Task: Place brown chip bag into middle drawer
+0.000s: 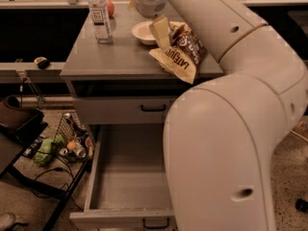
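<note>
The brown chip bag (182, 53), dark brown and tan with "LATE JULY" print, hangs tilted over the cabinet top's front right edge. My gripper (161, 32) comes down from the top of the view and is open near the bag's upper left end; one tan finger (159, 28) shows against it. The middle drawer (126, 184) stands pulled open below, with a plain grey inside and nothing in it, and its black handle (155, 223) is at the bottom edge. My white arm hides the drawer's right part.
A white bowl (143, 31) sits just left of the bag. A water bottle (99, 14) and a red fruit (110, 7) stand at the back left of the cabinet top (103, 57). A shut drawer front (122, 110) lies above the open one. A wire basket of cans (71, 141) stands on the floor at left.
</note>
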Controlling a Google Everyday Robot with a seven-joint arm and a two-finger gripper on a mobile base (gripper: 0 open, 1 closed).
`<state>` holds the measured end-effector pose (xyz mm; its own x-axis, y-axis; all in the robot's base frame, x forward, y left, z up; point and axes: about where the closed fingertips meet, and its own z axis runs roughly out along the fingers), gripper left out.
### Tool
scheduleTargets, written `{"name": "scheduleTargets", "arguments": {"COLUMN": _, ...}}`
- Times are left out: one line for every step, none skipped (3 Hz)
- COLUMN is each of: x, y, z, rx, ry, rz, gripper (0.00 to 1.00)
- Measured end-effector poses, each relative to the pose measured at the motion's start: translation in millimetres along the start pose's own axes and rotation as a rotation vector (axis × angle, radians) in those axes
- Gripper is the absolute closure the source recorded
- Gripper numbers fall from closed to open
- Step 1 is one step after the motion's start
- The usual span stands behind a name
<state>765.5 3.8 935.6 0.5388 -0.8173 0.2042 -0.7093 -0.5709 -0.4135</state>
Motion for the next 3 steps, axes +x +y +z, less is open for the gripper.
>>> {"name": "scheduleTargets", "arguments": {"x": 17.3, "y": -9.9, "z": -10.5, "rx": 0.033, "ry": 0.021, "rz": 0.029, "gripper": 0.0}}
{"name": "scheduleTargets", "arguments": {"x": 17.5, "y": -9.7, "z": -10.5, "rx": 0.032, "ry": 0.022, "rz": 0.029, "gripper": 0.0}}
{"name": "scheduleTargets", "arguments": {"x": 36.8, "y": 10.7, "z": -5.5, "rx": -0.027, "ry": 0.076, "rz": 0.006, "gripper": 0.0}}
